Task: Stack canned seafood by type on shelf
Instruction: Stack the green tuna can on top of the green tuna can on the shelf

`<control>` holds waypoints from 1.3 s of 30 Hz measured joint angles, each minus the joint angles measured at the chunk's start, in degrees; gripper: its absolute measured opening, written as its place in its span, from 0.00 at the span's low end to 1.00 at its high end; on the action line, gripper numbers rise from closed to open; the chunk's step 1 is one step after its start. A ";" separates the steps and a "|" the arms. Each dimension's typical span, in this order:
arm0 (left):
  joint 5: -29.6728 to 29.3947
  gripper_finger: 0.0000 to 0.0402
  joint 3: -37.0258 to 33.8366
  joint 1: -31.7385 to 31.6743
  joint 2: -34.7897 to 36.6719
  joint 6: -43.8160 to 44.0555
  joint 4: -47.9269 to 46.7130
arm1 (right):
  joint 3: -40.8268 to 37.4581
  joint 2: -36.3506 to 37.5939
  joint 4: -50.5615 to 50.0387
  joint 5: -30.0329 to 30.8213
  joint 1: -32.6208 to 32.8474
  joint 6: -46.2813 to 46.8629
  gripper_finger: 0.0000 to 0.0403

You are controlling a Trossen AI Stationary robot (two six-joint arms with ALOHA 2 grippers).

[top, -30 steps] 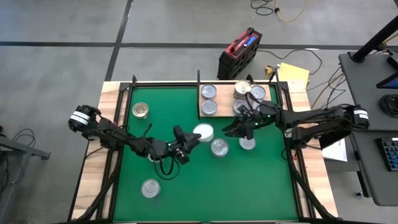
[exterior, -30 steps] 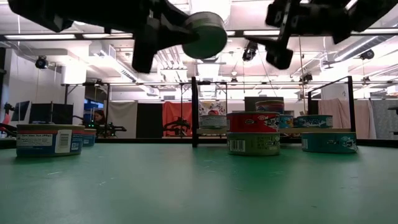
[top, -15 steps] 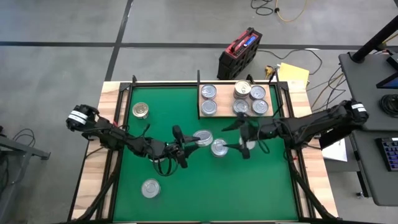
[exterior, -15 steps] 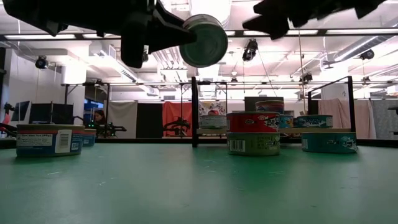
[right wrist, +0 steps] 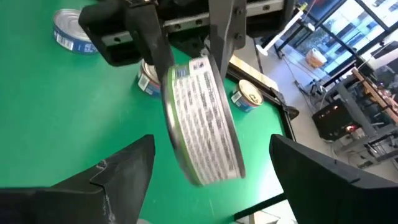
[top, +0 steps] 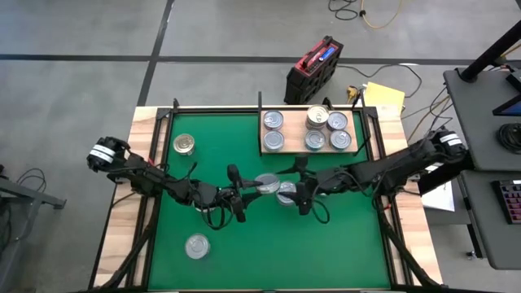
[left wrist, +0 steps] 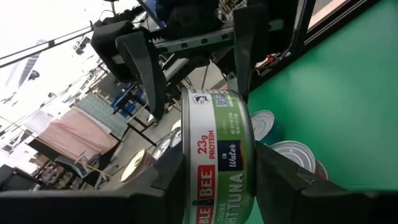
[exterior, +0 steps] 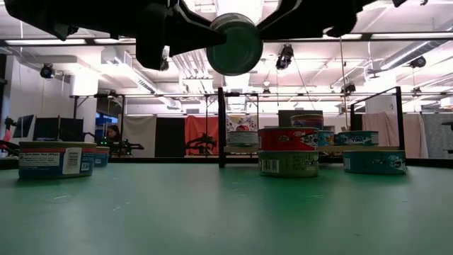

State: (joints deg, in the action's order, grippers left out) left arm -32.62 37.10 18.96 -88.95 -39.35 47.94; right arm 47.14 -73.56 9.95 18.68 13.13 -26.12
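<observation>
My left gripper (top: 254,187) is shut on a tuna can (top: 266,182) with a green label, high above the green mat (top: 244,244) near the table's middle. The can is tipped onto its edge. My right gripper (top: 291,189) comes from the table's right and is open. Its fingers (right wrist: 127,168) stand on either side of the same can (right wrist: 202,121) with gaps showing. The shelf (top: 293,130), a pale wood board at the far right, carries several cans. Loose cans rest on the mat (top: 286,194), (top: 184,145), (top: 196,246). My left gripper pinches the can between its two fingers, one on each flat end (left wrist: 186,174), near the rim on my side. The fingers come level from the table's left. The can is lifted clear of the mat and tilted, with one round face (exterior: 235,44) turned toward the near edge.
A can (left wrist: 267,124) and another beside it (left wrist: 298,155) lie on the mat right under the two grippers. Black frame posts (top: 259,102) stand along the mat's far edge beside the shelf. Bare mat lies toward the near right corner (top: 342,252).
My right gripper has travelled from beside the shelf toward the table's left, rolling its wrist, until its fingers flank the held can. My left gripper has stayed in place and rolled, tipping the can from lid-up onto its edge.
</observation>
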 joint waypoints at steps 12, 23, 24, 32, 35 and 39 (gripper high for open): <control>0.66 0.32 -0.06 0.00 0.00 0.30 -0.47 | 8.06 -6.75 -7.51 0.96 0.00 -2.31 0.54; -2.15 0.49 -0.17 0.00 -0.02 0.87 -0.65 | 9.16 -7.30 -10.06 0.93 -0.02 -3.56 0.33; -2.64 0.49 -0.17 0.00 -0.02 0.70 -0.67 | 9.15 -7.30 -10.07 0.95 -0.01 -3.58 0.33; -7.63 0.49 -1.54 -0.03 -0.02 1.25 -0.60 | 9.48 -4.76 -15.11 8.67 0.28 -4.96 0.33; -7.40 0.49 -2.69 0.03 -0.02 2.64 0.59 | 9.37 -3.28 -17.81 13.46 0.17 -5.14 0.33; -7.31 0.49 -5.44 0.00 -0.02 3.60 10.56 | 8.26 -2.91 -19.08 18.90 -0.41 -8.26 0.33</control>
State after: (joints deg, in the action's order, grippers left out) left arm -39.93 31.67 18.96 -88.97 -35.75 58.50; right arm 55.40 -76.48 -9.13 37.58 12.71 -34.38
